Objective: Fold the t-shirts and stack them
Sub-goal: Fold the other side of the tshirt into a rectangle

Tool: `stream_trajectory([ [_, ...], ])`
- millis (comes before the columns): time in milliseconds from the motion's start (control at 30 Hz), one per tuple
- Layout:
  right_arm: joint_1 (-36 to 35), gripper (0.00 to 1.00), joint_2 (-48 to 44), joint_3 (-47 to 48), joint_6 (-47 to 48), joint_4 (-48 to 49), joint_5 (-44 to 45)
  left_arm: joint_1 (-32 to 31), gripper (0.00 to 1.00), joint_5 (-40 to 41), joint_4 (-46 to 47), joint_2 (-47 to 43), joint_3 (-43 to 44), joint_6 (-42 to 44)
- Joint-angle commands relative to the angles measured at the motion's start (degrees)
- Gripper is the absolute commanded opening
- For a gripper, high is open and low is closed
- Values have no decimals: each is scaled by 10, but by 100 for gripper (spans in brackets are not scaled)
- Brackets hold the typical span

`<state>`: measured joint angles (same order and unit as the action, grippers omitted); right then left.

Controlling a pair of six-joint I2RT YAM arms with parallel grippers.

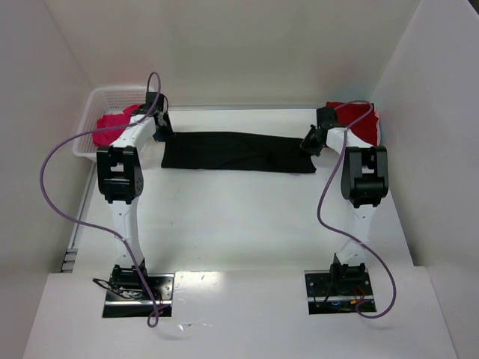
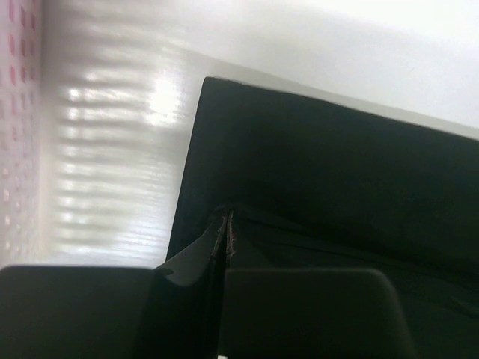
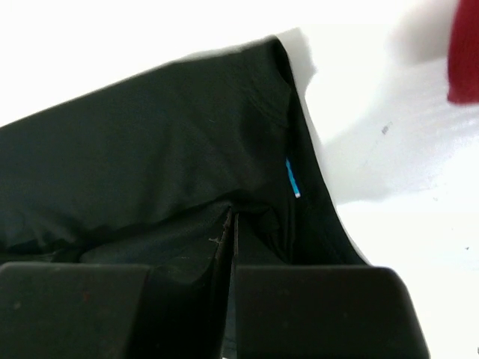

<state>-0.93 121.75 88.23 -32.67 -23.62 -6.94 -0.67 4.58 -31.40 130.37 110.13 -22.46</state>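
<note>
Now the black t-shirt lies on the white table as a long flat band, stretched between the two grippers. The left gripper is at the left end of the band, and its wrist camera shows the two dark fingers pressed together on a raised fold of the black cloth, so it is pinching the shirt. From this gripper the cloth runs forward and to the right, and its straight left edge lies on the table just ahead of the fingers. The right gripper is at the other end, also shut on a thin fold of the same shirt; a small blue tag shows just ahead of its fingertips, a little to the right. The magenta-pink t-shirt is bunched in the white mesh basket, just to the left of the left gripper. The dark red t-shirt lies folded near the right gripper, on its right side.
</note>
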Motion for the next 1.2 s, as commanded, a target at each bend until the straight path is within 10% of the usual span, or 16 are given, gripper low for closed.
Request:
stream_trajectory([
  [0,3,5,-3,41,19,27,-1,7,0,3,20,14,47,15],
  [200,3,6,-8,46,30,34,-1,7,3,3,20,31,69,15],
  [433,3,15,-8,56,36,39,-8,7,43,-12,20,38,72,21],
  [800,3,68,-63,65,41,33,-64,-14,88,-145,20,-41,66,63],
  [1167,-2,75,-194,-157,23,68,-75,-173,92,-287,27,-72,30,105],
])
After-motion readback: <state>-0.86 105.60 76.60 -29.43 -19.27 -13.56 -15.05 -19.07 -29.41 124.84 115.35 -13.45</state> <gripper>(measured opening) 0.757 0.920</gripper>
